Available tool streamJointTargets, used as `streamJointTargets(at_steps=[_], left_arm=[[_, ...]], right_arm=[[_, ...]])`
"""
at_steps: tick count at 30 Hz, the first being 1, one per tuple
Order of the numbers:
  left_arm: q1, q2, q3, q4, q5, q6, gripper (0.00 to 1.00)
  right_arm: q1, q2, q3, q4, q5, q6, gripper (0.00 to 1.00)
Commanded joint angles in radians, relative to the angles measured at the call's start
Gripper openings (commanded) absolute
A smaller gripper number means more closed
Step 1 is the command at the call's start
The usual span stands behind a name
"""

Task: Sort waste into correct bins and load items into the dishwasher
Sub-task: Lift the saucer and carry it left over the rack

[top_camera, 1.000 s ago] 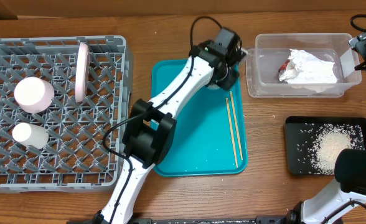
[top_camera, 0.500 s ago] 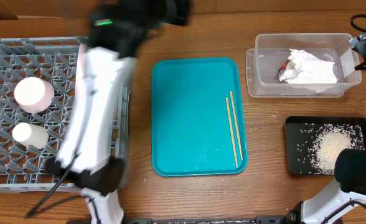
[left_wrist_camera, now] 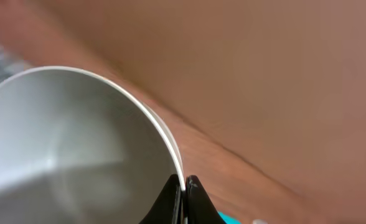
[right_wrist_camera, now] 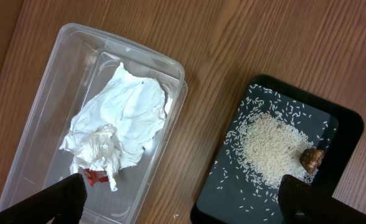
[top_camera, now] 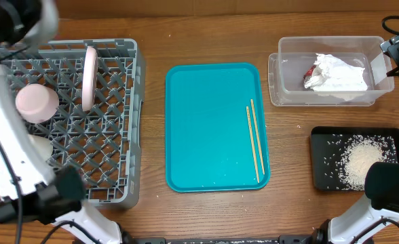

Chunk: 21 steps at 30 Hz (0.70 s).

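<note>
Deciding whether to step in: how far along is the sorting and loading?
Done: napkin and wrapper in the clear tub, rice in the black tray, plate and pink bowl in the rack. In hand: the left gripper pinches the rim of a grey bowl. Left: two chopsticks on the teal tray.

Pale plate (top_camera: 89, 78) upright on edge in grey rack (top_camera: 111, 156)
</note>
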Motion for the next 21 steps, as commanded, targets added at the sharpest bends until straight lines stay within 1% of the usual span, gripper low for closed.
streamJointTargets(at_steps=[1, 4, 6, 11, 14, 16, 21], left_arm=[[0.148, 0.067, -0.013, -0.068, 0.035, -0.094, 0.04], [0.255, 0.113, -0.013, -0.131, 0.045, -0.095, 0.04], [0.312, 0.145, -0.013, -0.14, 0.101, -0.047, 0.04], [0.422, 0.236, -0.013, -0.148, 0.372, 0.091, 0.04], [0.46, 0.3, -0.013, -0.168, 0.547, 0.187, 0.04], [0.474, 0.345, -0.013, -0.196, 0.62, 0.255, 0.04], [0.513, 0.438, -0.013, -0.267, 0.661, 0.319, 0.04]], right_arm=[[-0.003, -0.016, 0.008, 0.001, 0.01, -0.003, 1.0], [-0.003, -0.016, 0.008, 0.001, 0.01, -0.003, 1.0], [-0.003, -0.016, 0.008, 0.001, 0.01, -0.003, 1.0], [-0.003, -0.016, 0.008, 0.001, 0.01, -0.004, 1.0], [-0.003, -0.016, 0.008, 0.001, 0.01, -0.004, 1.0], [-0.003, -0.016, 0.008, 0.001, 0.01, -0.003, 1.0], [-0.003, -0.016, 0.008, 0.001, 0.01, -0.003, 1.0]])
